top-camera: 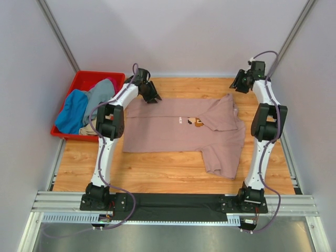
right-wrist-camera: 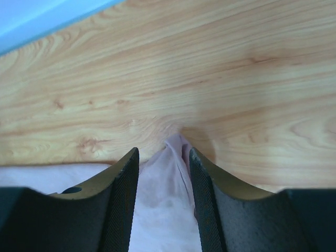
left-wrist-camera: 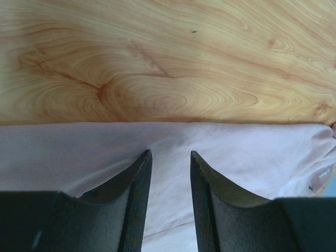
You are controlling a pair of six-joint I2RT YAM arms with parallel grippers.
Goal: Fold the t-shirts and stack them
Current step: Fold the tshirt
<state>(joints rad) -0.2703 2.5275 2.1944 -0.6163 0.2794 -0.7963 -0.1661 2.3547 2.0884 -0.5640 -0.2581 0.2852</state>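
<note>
Jaws, left and right, stand slightly parted over the dusty-pink t-shirt [top-camera: 168, 134].

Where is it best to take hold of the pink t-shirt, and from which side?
Probably its far edge, from above: the pink t-shirt lies flat, so only edges can be pinched. The left tool is over the straight edge, the right tool astride the sleeve tip.

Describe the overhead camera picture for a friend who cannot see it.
A dusty-pink t-shirt lies spread out on a wooden table, with two robot arms reaching over it, the left claw and right claw near its far edge. A red crate at the far left holds more crumpled shirts.
</note>
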